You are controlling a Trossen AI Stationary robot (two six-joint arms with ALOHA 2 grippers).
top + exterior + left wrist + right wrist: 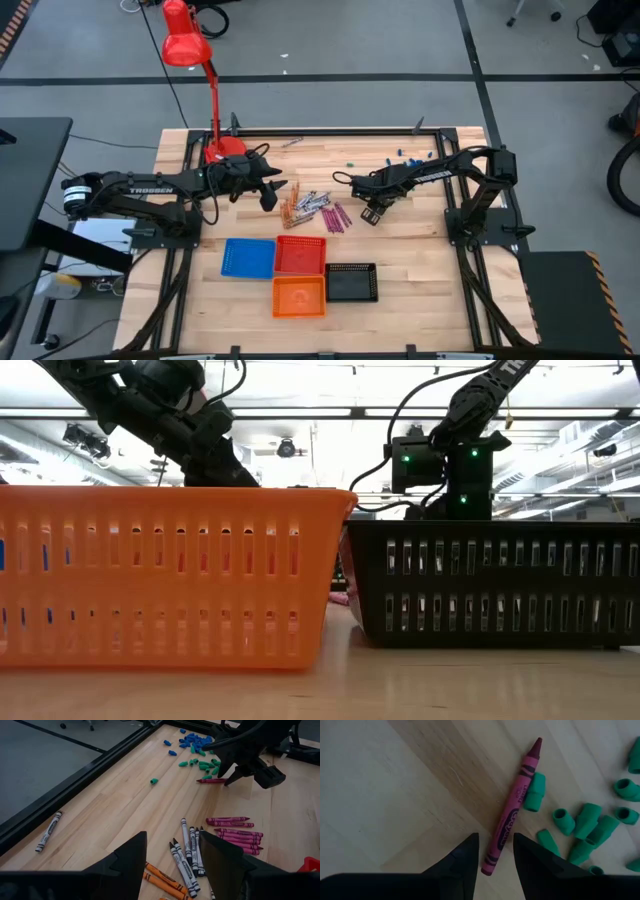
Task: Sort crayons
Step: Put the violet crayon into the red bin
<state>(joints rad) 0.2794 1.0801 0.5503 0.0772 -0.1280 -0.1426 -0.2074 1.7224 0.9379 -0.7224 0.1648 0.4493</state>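
Observation:
Crayons lie in a loose pile mid-table [312, 208]: grey-silver [189, 855], orange [162, 881] and magenta [236, 833]. My left gripper [270, 197] is open just left of the pile and above it, with the grey-silver crayons showing between its fingers. My right gripper [371, 213] is open to the right of the pile. Its fingers stand on either side of the blunt end of a single magenta crayon [512, 807], which lies flat on the wood. A gap shows on both sides. That crayon also shows in the left wrist view [212, 781].
Four small trays stand near the front: blue [248, 257], red [300, 253], orange [299, 297] and black [351, 283]. Green bits lie beside the single crayon, and blue bits lie beyond them. A stray grey crayon [48, 831] lies near the far frame. A red lamp [188, 45] stands far left.

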